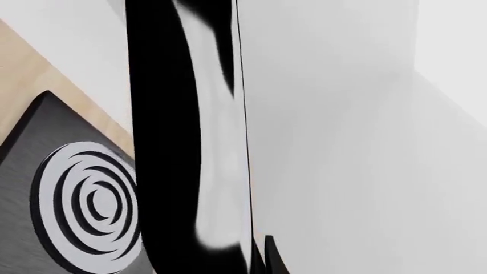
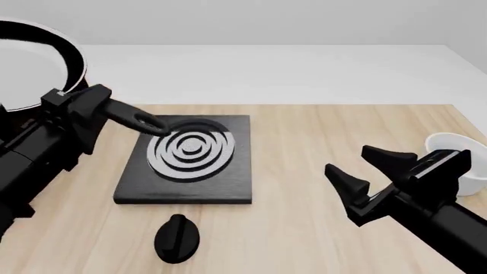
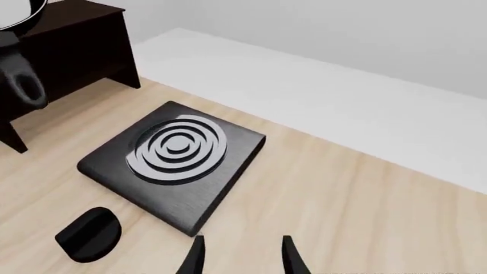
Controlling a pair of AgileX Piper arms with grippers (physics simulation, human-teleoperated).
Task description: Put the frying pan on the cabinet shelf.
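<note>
Left gripper [image 2: 76,105] has the frying pan [image 2: 38,63] by its handle, up at the far left — near the cabinet shelf [image 3: 76,45]. Right gripper [image 2: 373,171] — jaws wide, holding nothing.

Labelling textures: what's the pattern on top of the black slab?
Concentric silver rings on the black slab; clearest in the front view.
</note>
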